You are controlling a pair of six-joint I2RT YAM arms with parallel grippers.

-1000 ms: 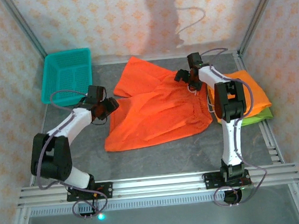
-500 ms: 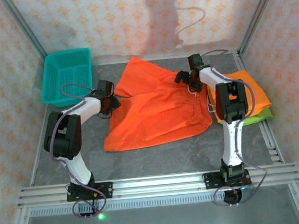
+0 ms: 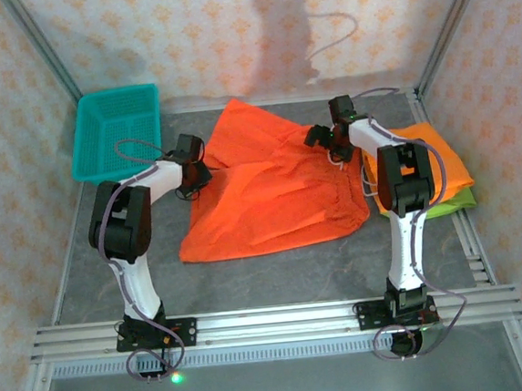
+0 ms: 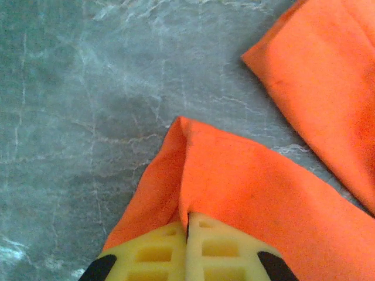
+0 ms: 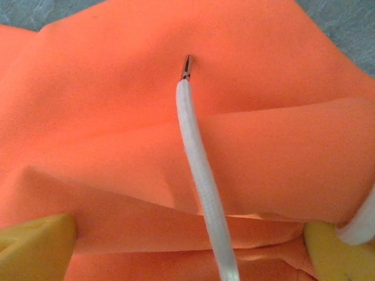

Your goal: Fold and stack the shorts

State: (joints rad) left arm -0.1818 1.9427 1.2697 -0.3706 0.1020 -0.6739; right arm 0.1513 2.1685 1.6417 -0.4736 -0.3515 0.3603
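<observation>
My left gripper [image 3: 196, 171] [image 4: 188, 219] is closed tight, its yellow pads [image 4: 153, 253] pressed together on a raised fold at the edge of the bright orange shorts [image 3: 270, 195] [image 4: 252, 193] of soft fabric; the ridge of cloth runs straight into the seam between the pads. These orange shorts lie spread flat in the middle of the grey marbled table [image 3: 276, 267] [image 4: 88, 88], and I hold them at their left edge, near the teal plastic mesh basket [image 3: 118, 130] that sits in the far left corner. My right gripper [image 3: 322, 136] [image 5: 186, 249] stands wide apart over the far right part of the same garment, one yellow finger [image 5: 36, 246] on each side of rumpled orange cloth [image 5: 146, 117], with the thick white drawstring [image 5: 202, 175] running between them; it clamps nothing. At the right edge of the table lies a second pair of folded orange shorts [image 3: 437, 164], resting on top of folded lime green shorts [image 3: 455, 202], just beside my right arm and apart from the spread pair.
</observation>
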